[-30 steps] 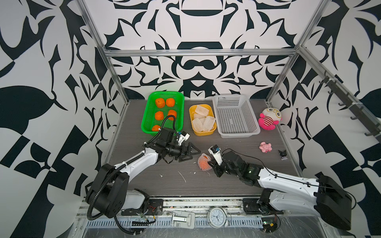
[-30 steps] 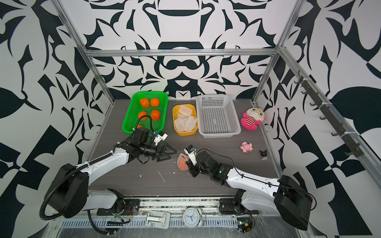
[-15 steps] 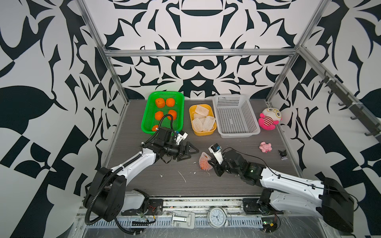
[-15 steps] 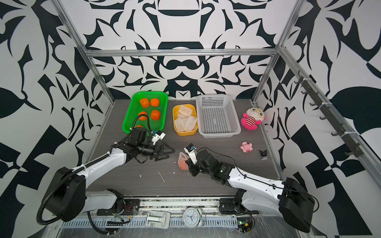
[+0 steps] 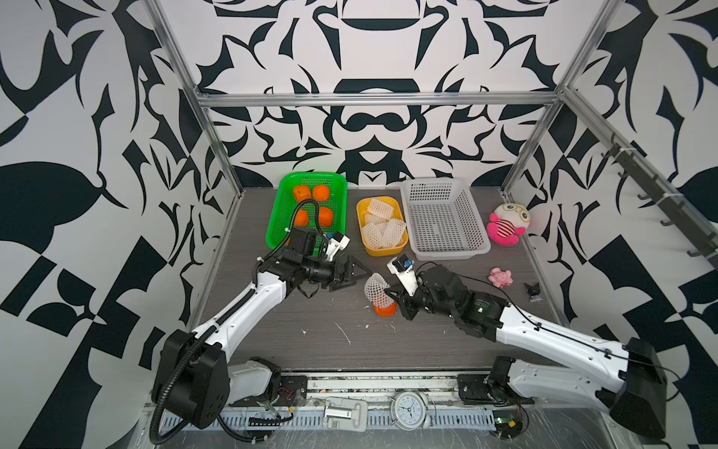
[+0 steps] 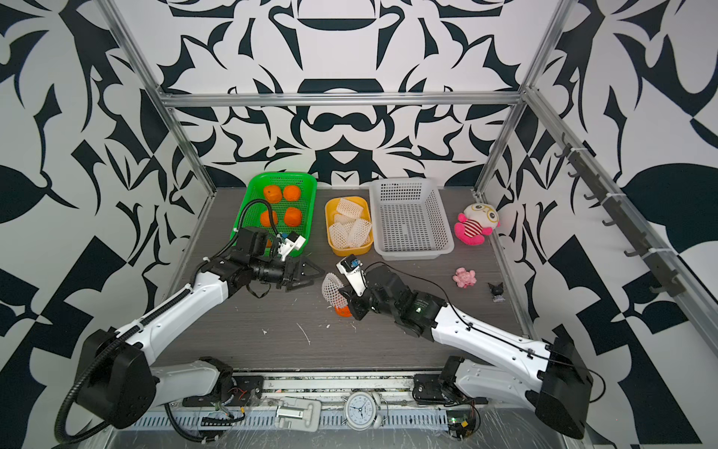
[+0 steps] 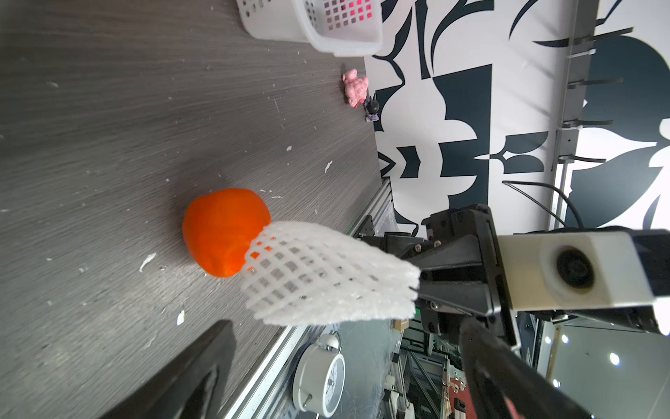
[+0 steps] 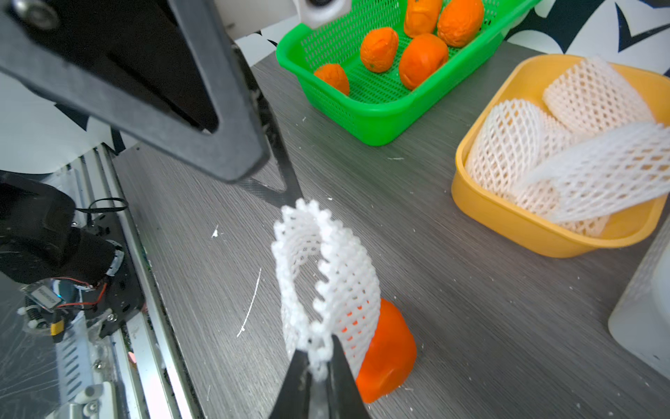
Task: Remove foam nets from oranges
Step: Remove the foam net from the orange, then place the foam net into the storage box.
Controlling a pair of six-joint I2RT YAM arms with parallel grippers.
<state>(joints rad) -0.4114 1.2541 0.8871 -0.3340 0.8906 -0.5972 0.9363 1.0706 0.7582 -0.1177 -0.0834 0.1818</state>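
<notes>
An orange (image 7: 221,232) is sitting on the grey table (image 7: 108,127). The right gripper (image 7: 417,286) is pinching the flattened end of a white foam net (image 7: 319,275), whose open mouth is overlapping the fruit's edge. The left gripper (image 7: 340,337) is holding its dark fingers (image 7: 188,373) wide apart in the foreground.

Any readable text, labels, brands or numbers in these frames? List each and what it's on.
No text can be read anywhere.
alarm clock dial: numerals too small to read.
sticker on the electronics beside the front rail: print blurred, unreadable.
</notes>
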